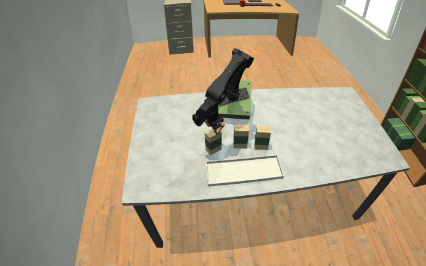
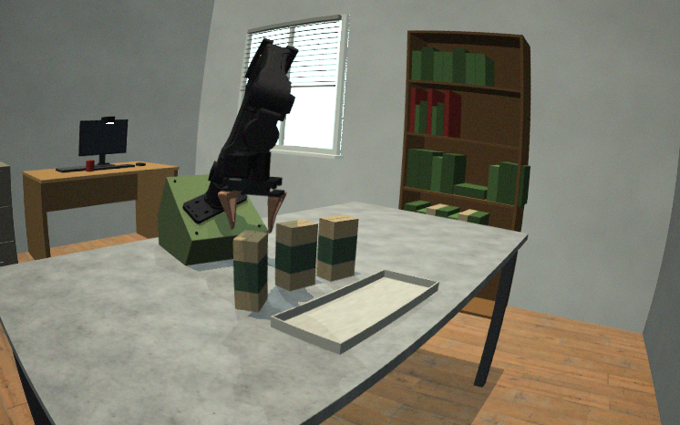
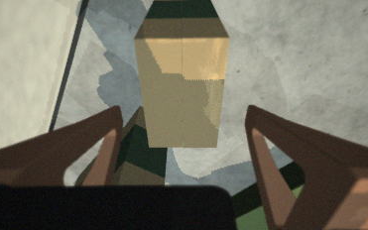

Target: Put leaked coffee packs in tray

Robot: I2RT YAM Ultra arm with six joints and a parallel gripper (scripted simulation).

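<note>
While the arm leaned forward from its green wedge base (image 2: 187, 232), the hand (image 2: 252, 210) hung above the nearest of the three coffee packs (image 2: 250, 269), fingers spread wide and nothing between them. In the wrist view the pack's tan top (image 3: 182, 91) lay centred in the gap, with one finger (image 3: 100, 144) to either side and neither touching it. That spacing made sense for a squeeze test: the opening looked wide enough to pass down over the pack, though whether the pads would land on the two big flat sides or the narrow ones could not be told from here.

The three packs stood upright in a row on the table (image 1: 307, 132), between the arm's base and the tray (image 1: 279, 166). The near pack sat slightly turned and a little apart from the middle pack (image 2: 295, 254) and the far pack (image 2: 336, 246), which stood close together without touching. The tray held no pack, so no sorting was done yet.

Judgement: this was the approach step for probing the first pack. The next move would call for a straight descent to about the green band, then a gentle close. The risk was tipping: the pack is tall on a small footprint, and a good pack must end standing at its own spot. The tray's low rim lay just beside it.
</note>
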